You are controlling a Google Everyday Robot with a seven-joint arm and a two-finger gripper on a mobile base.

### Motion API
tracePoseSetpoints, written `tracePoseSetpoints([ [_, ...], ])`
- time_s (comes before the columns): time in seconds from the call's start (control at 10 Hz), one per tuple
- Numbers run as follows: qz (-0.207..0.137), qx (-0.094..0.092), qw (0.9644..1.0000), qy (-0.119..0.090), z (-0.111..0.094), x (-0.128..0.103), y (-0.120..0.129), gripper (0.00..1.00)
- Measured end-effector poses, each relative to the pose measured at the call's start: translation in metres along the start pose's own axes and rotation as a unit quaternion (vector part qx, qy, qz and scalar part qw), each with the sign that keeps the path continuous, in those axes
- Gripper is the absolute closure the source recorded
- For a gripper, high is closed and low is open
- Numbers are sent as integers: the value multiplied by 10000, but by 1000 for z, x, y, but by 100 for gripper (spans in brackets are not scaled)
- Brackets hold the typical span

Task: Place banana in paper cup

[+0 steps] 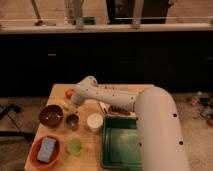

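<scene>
orange bowl (34, 156): far left and nearest the camera, well below-left of the jaws, on the wooden counter (89, 159)
blue-grey block (47, 149): lying inside the orange bowl
dark bowl (51, 116): left of the jaws and a little nearer the camera, round, deep maroon
banana (63, 104): a small pale yellow shape on the counter, just left of the jaws, above the dark bowl's rim; whether the jaws touch it cannot be told
round fruit (69, 93): orange-red, just up-left of the jaws, near the counter's far edge
metal cup (72, 120): small and dark, upright, directly below the jaws
green cup (75, 146): light green, further below the jaws, beside the orange bowl
jaws: at the tip of the white arm (117, 99), low over the counter's left half, hidden under the wrist; spread or pressed together cannot be told
paper cup (94, 121): white, upright, below-right of the jaws, beside the metal cup
white plate (106, 108): right of the jaws, under the arm, with reddish-brown pieces on it
green tray (122, 146): well right and below the jaws, touching the paper cup's side
</scene>
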State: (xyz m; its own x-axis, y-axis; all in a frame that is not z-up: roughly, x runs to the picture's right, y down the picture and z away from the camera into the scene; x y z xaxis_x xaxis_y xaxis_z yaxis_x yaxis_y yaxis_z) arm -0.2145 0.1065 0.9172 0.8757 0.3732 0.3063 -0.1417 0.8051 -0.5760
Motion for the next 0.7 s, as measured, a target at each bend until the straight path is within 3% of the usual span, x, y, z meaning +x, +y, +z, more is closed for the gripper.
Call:
tracePoseSetpoints([
  [0.4, -77, -244, 9996, 115, 16, -1, 3, 30],
  [0.6, -90, -294, 9994, 135, 19, -1, 4, 43],
  [0.7, -95, -310, 9994, 141, 19, -1, 4, 55],
])
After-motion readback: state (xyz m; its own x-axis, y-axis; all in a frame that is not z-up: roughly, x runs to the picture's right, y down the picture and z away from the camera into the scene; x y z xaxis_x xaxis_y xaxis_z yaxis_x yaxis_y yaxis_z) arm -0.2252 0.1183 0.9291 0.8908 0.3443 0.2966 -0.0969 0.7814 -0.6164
